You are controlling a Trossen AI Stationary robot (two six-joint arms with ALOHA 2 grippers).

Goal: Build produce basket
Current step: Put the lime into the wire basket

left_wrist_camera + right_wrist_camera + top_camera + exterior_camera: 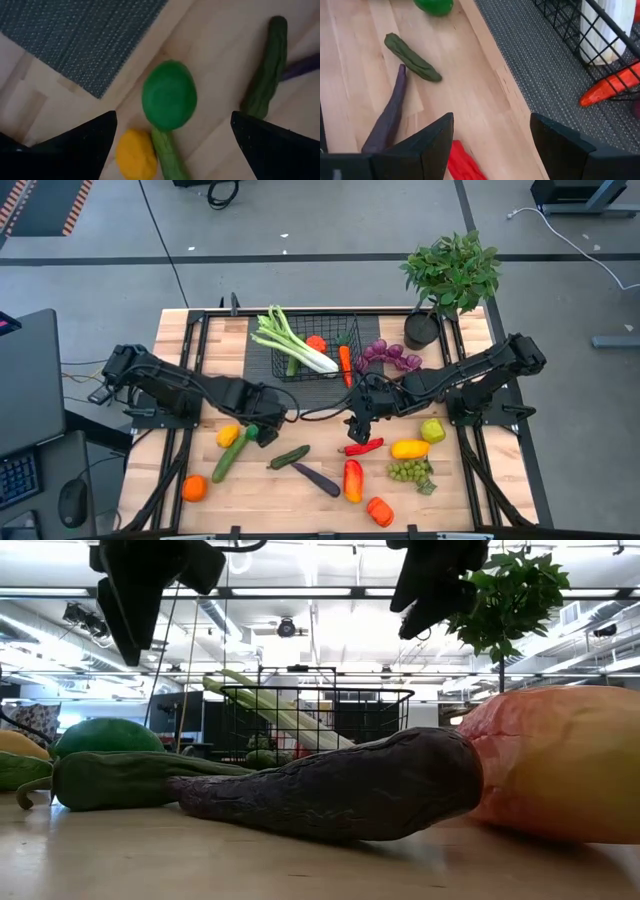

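The black wire basket (pixel 318 345) stands on a dark mat at the table's far middle. A leek (pixel 290 340) leans out over its left rim, and a carrot (pixel 345 362) pokes out over its near rim. My left gripper (pixel 264 426) hovers open above a green lime (pixel 169 95), with a yellow pepper (pixel 134 156) and a long cucumber (pixel 228 460) beside it. My right gripper (pixel 360 426) hangs open over bare wood just beyond a red chilli (pixel 464 162). A small cucumber (pixel 412 57) and an eggplant (pixel 387 117) lie between the two arms.
Loose on the near half of the table are an orange (pixel 194 488), a red-yellow pepper (pixel 353 480), an orange pepper (pixel 380 510), green grapes (pixel 410 471), a yellow fruit (pixel 410 448) and a green apple (pixel 432 430). Purple onions (pixel 390 356) and a potted plant (pixel 450 275) sit right of the basket.
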